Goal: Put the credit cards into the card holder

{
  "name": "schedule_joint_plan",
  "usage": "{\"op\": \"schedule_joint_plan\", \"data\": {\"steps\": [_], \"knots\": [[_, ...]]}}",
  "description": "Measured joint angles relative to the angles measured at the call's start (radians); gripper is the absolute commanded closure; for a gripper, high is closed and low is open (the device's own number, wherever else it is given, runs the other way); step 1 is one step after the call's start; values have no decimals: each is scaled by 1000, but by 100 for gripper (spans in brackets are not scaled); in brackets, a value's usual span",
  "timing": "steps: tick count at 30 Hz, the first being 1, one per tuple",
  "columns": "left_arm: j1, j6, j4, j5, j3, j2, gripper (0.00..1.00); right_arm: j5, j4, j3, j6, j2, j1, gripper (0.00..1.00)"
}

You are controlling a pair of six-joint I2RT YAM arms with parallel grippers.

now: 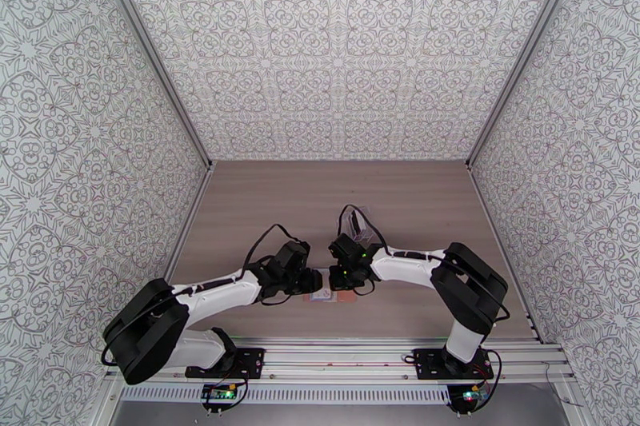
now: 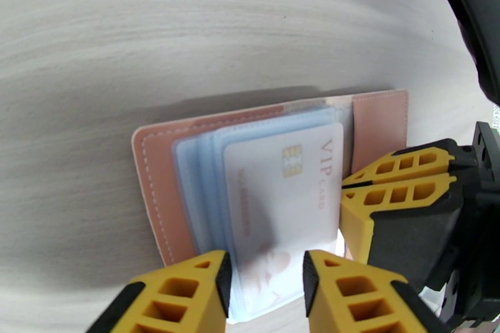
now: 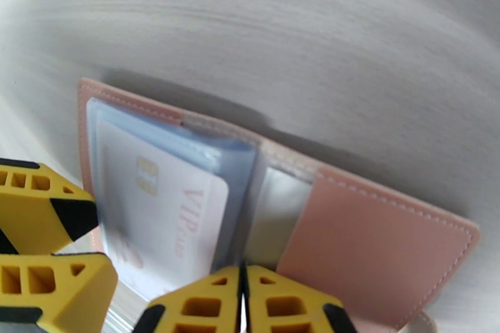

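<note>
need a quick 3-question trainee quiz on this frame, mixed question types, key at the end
1. Multiple choice. The white card is: A) lying on the sleeves of the open card holder; B) shut inside a closed holder; C) lifted high in the air.
2. True or false: the right gripper stands wide open.
3. Fill in: the large print on the card begins with ___.

Key: 1 A; 2 false, its fingers are together; 3 VIP.
</note>
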Motion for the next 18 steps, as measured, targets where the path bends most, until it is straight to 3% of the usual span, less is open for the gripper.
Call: {"op": "schedule_joint_plan", "data": {"steps": [18], "knots": [[0, 0, -5, 0, 11, 16, 61, 0, 0, 0, 0, 0, 0, 89]]}}
